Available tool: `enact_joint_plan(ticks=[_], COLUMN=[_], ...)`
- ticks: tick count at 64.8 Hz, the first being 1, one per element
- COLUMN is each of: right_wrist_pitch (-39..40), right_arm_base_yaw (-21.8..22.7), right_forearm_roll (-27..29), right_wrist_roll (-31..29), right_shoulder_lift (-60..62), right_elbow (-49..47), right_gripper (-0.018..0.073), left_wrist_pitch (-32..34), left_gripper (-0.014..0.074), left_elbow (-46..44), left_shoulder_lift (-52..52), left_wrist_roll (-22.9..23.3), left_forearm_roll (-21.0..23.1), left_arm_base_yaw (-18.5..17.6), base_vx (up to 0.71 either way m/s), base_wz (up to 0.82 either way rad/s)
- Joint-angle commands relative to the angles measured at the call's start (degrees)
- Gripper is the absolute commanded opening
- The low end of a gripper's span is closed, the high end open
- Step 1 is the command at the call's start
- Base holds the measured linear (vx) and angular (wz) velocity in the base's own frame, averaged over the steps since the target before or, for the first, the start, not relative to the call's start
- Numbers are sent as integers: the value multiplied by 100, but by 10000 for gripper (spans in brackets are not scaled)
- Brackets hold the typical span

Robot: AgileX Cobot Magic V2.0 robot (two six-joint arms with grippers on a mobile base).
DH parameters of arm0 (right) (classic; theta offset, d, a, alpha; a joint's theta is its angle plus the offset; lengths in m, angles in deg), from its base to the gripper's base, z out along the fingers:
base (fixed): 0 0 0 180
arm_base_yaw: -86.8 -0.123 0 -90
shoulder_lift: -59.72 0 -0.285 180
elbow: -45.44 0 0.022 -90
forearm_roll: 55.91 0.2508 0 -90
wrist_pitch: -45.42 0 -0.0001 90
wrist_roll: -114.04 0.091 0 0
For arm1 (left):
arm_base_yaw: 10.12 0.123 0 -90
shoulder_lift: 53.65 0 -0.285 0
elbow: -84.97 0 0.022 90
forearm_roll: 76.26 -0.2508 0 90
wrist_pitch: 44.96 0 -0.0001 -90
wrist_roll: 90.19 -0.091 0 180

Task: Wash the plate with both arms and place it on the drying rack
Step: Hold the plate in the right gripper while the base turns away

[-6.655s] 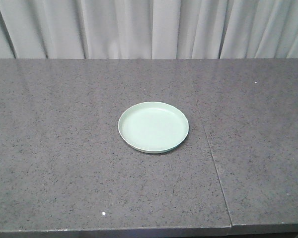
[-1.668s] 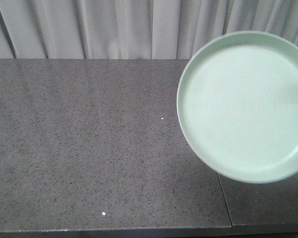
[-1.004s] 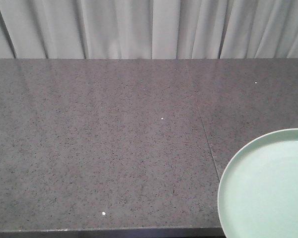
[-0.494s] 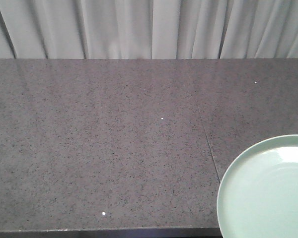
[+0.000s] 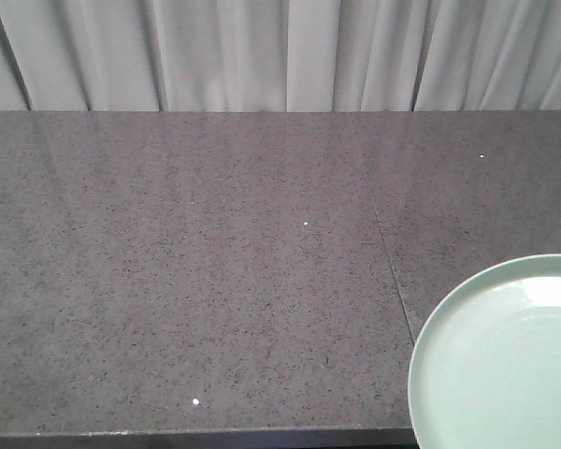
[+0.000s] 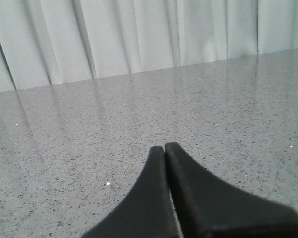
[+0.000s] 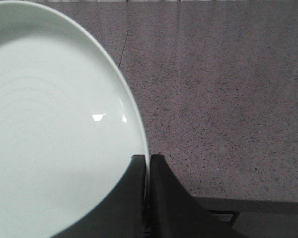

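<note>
The plate (image 7: 54, 124) hangs off the right gripper (image 7: 148, 159), whose two black fingers are nipped onto a thin bit of its rim, one inside and one outside, and nothing else supports it. From the front it fills the lower right corner, lifted above the speckled stone counter (image 5: 168, 281) near its front edge. That one-sided pinch is what worries me: the plate's weight sits well out from the grip, so I reckon a quick swing or a wet rim could let it pivot or slide out and strike the stone or go over the edge. The left gripper (image 6: 164, 148) has its fingers pressed together on nothing, low over bare counter, so it offers no help yet. The plate is the only vessel I can see, and it holds nothing
</note>
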Motion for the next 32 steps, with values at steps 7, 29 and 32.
enact_joint_plan(ticks=[7, 29, 32], right_wrist_pitch=[397, 397, 397], right_arm_base_yaw=[18, 18, 18], right_forearm_roll=[5, 5, 5], right_wrist_roll=[20, 20, 20], right_shoulder_lift=[-81, -81, -81], right_elbow=[-131, -131, -131], right_gripper=[-1, -1, -1], left_wrist_pitch=[400, 400, 400], left_gripper=[-6, -6, -6], left_elbow=[-141, -141, -141], left_shoulder_lift=[-88, -88, -88], left_wrist_roll=[48, 48, 48], left_forearm_roll=[17, 17, 17], left_arm_base_yaw=[-2, -2, -2], base_vx=[-1, -4, -7], base_wz=[-1, 3, 10])
